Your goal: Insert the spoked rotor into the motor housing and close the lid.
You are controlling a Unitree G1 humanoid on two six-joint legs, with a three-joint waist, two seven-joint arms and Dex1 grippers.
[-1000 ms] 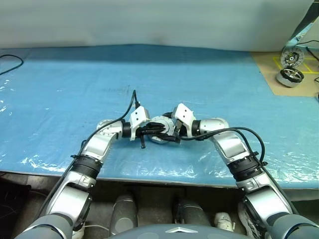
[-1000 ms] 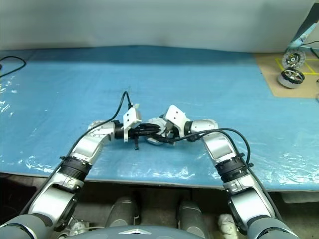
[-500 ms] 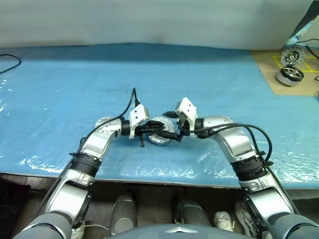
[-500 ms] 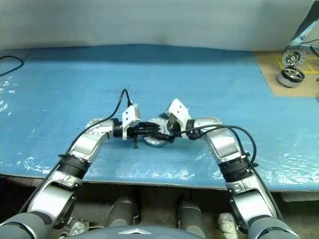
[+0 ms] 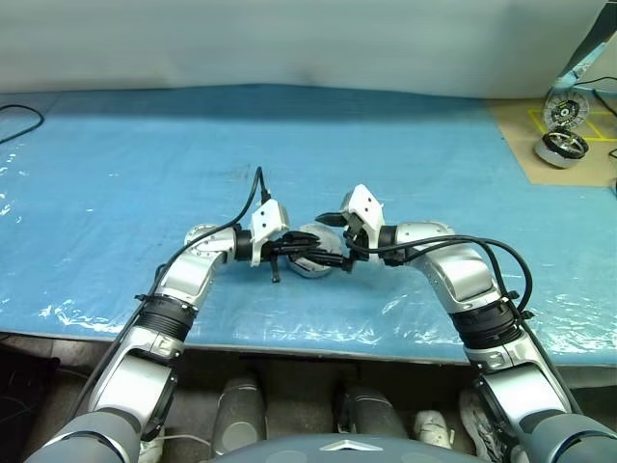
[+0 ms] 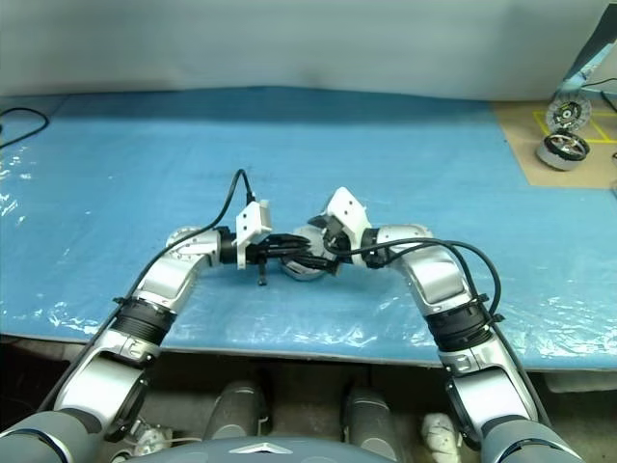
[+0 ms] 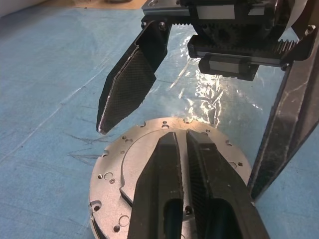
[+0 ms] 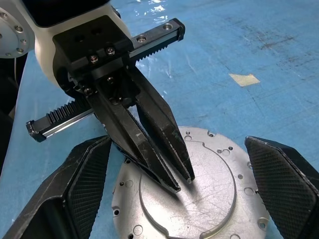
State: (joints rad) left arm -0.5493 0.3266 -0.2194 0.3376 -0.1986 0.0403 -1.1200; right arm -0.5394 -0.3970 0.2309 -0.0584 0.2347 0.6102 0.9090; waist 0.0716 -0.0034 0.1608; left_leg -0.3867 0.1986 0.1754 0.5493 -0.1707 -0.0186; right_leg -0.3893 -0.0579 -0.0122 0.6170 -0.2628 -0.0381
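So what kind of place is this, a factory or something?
More likely a robot test bench or lab: a table under blue plastic sheeting, a yellow-taped mat with shiny wheel-like motors, and a silver motor housing being worked on.

Both head eyes look forward and down over the blue table (image 5: 145, 145). Wrist cameras face each other closely, sharing the lid (image 8: 199, 199) at 6 o'clock.

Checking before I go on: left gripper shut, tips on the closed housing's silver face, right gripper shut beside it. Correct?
Not quite. The right gripper is open, its fingers straddling the housing, as the right wrist view shows. The left gripper is shut, tips on its silver face.
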